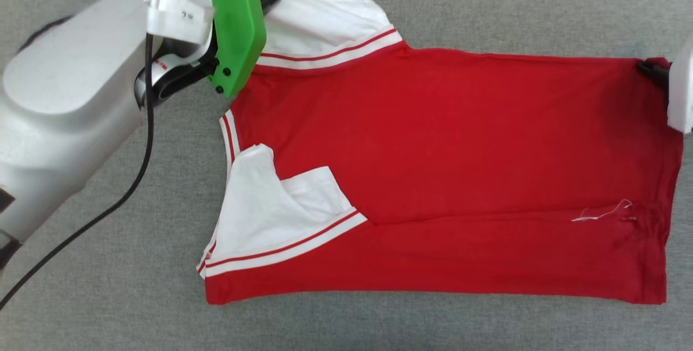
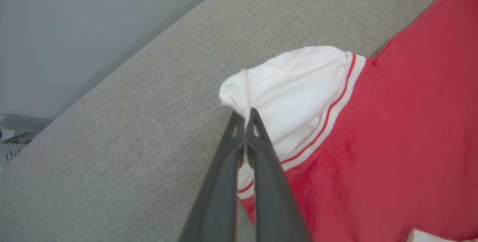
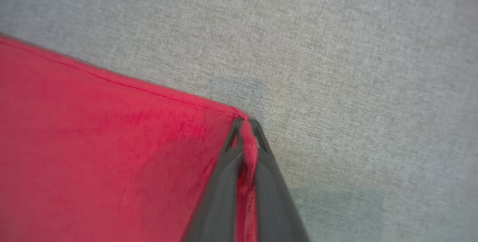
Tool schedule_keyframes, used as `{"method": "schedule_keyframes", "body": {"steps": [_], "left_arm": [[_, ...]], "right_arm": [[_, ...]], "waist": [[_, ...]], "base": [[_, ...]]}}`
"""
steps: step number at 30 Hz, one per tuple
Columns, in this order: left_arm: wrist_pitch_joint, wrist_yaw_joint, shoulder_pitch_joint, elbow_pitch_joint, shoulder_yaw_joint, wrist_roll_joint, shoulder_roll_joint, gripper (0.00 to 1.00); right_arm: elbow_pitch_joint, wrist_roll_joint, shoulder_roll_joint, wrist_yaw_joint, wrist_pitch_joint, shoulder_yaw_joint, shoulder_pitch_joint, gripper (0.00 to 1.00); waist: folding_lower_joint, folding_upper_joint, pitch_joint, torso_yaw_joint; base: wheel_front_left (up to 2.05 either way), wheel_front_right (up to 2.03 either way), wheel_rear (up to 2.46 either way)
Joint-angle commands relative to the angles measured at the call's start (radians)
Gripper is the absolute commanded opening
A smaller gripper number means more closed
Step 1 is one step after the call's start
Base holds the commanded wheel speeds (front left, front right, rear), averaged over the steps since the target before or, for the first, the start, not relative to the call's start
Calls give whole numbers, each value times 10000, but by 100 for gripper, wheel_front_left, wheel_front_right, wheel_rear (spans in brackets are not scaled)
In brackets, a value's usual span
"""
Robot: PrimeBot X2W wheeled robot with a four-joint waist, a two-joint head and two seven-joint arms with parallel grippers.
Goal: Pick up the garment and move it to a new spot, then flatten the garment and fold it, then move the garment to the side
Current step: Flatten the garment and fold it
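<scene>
- The garment (image 1: 433, 140) lies spread on the grey tabletop (image 1: 379, 324), plain red side up. Its near long edge and near sleeve are folded inward.
- The left fingers (image 2: 261, 160) are closed on the far white sleeve (image 1: 319, 20).
- The right fingers (image 3: 220, 182) are pinched tight on the far hem corner (image 3: 248, 148).
- Holding both far ends likely lets the arms carry that edge over for a matching fold.

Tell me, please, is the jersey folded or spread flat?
Partly folded: the jersey has its near side lapped over, sleeve on top; the far sleeve sticks out.
</scene>
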Motion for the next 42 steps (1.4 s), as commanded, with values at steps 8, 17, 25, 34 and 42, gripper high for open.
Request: {"method": "schedule_keyframes", "body": {"steps": [8, 17, 25, 34, 42], "left_arm": [[-427, -25, 1223, -347, 27, -2, 375, 0], [-1045, 279, 2858, -1166, 27, 11, 980, 0], [-1269, 968, 4794, -2163, 27, -54, 1521, 0], [-1272, 1408, 6752, -2540, 27, -203, 1564, 0], [-1355, 1371, 7374, -1625, 27, -185, 1144, 0]], "right_arm": [[-793, 256, -419, -9, -1769, 335, 1084, 0], [-1618, 440, -857, -9, -3000, 222, 2830, 0], [-2441, 396, -1040, -9, -3460, -222, 4647, 0], [-3119, 358, -763, -9, -3339, -978, 6674, 0], [-3000, 128, -245, -9, -3058, -1302, 7439, 0]], "waist": [[0, 0, -1314, -53], [0, 0, -2140, 23], [0, 0, -2685, 3], [0, 0, -2872, 57], [0, 0, -2692, 60]], "base": [[0, 0, 0], [0, 0, 0], [0, 0, 0], [0, 0, 0], [0, 0, 0]]}}
